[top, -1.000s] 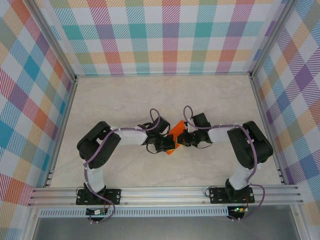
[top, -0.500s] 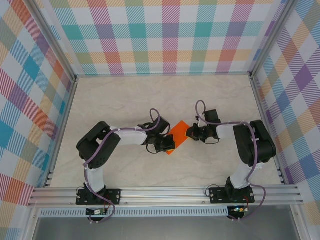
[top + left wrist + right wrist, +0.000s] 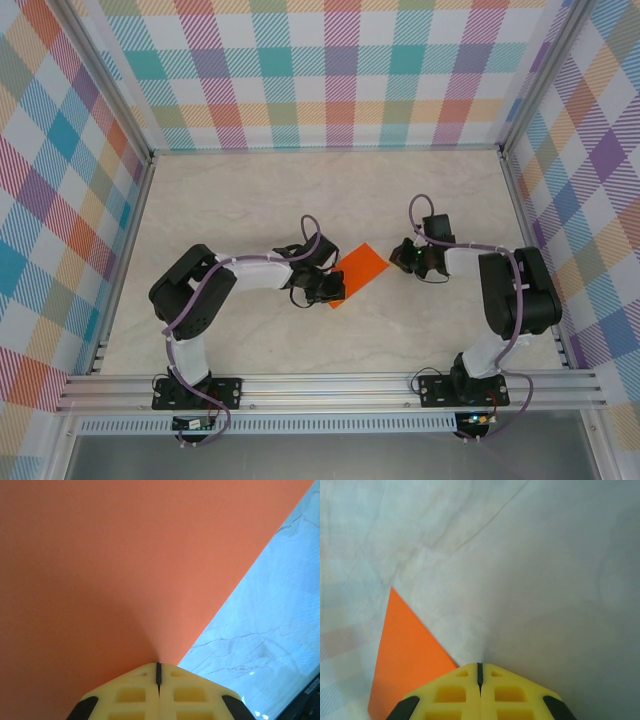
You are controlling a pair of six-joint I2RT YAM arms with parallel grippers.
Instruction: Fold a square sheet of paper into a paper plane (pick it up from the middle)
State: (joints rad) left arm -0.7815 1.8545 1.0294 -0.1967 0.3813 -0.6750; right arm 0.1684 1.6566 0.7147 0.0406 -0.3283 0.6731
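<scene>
The square sheet of paper [image 3: 360, 268] is bright orange and lies flat on the table as a slanted, folded shape between the two arms. My left gripper [image 3: 336, 291] is shut, and its tips rest on the sheet's lower left end. In the left wrist view the orange paper [image 3: 100, 570] spreads out ahead of the shut left gripper [image 3: 158, 666]. My right gripper [image 3: 396, 260] is shut and sits just off the sheet's right end. In the right wrist view, the right gripper [image 3: 480, 666] touches bare table, with the paper's edge [image 3: 405, 650] to its left.
The pale marbled tabletop [image 3: 250, 200] is fenced by metal rails [image 3: 330, 385] in front and checked walls [image 3: 330, 70] on the other sides. Both arms reach inward over the middle of the table.
The right gripper has slid to the right, off the paper and onto bare table. More of the orange sheet now shows. The left gripper has stayed on the sheet's lower left end.
</scene>
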